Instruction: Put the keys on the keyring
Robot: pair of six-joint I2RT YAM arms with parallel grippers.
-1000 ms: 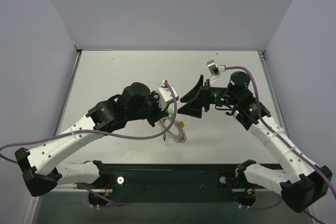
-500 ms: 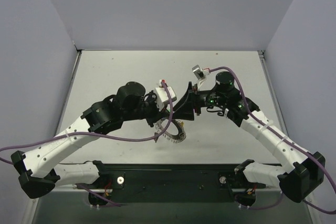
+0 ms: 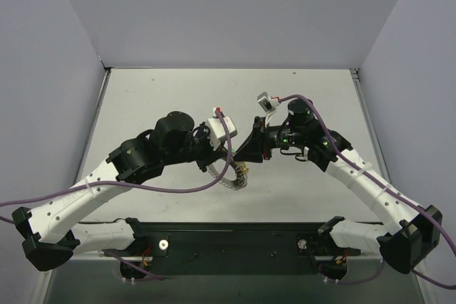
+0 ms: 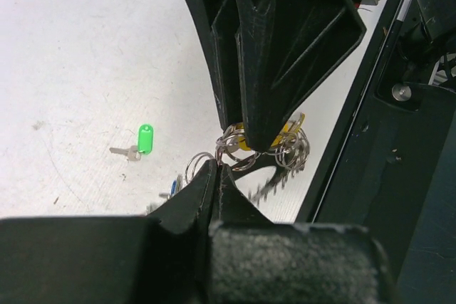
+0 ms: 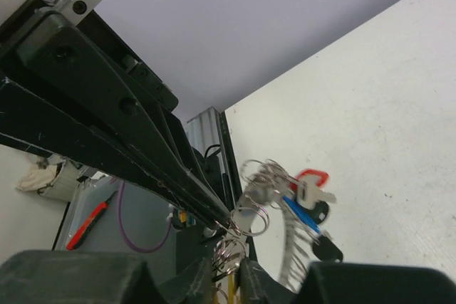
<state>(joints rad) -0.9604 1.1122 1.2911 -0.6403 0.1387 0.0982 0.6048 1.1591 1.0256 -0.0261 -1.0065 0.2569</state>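
My left gripper (image 4: 215, 167) is shut on a thin wire loop of the keyring (image 4: 274, 183), holding the bunch well above the table. The coiled keyring (image 3: 229, 179) hangs below both grippers in the top view. My right gripper (image 5: 231, 275) meets it from the right and is closed on the yellow key (image 4: 293, 127) and its small rings (image 5: 242, 258). Red (image 5: 311, 176), blue (image 5: 298, 215) and black (image 5: 325, 248) keys dangle from the keyring (image 5: 288, 250). A green key (image 4: 144, 139) lies alone on the table, left of the bunch.
The two grippers (image 3: 235, 156) touch tip to tip over the near middle of the white table (image 3: 164, 97). The black base rail (image 3: 235, 236) runs along the near edge, in front of the hanging keys. Grey walls close in the left, right and far sides.
My right gripper has moved left to the left gripper and closed from wide open onto the yellow key. The keyring has swung slightly; the left gripper stayed shut.
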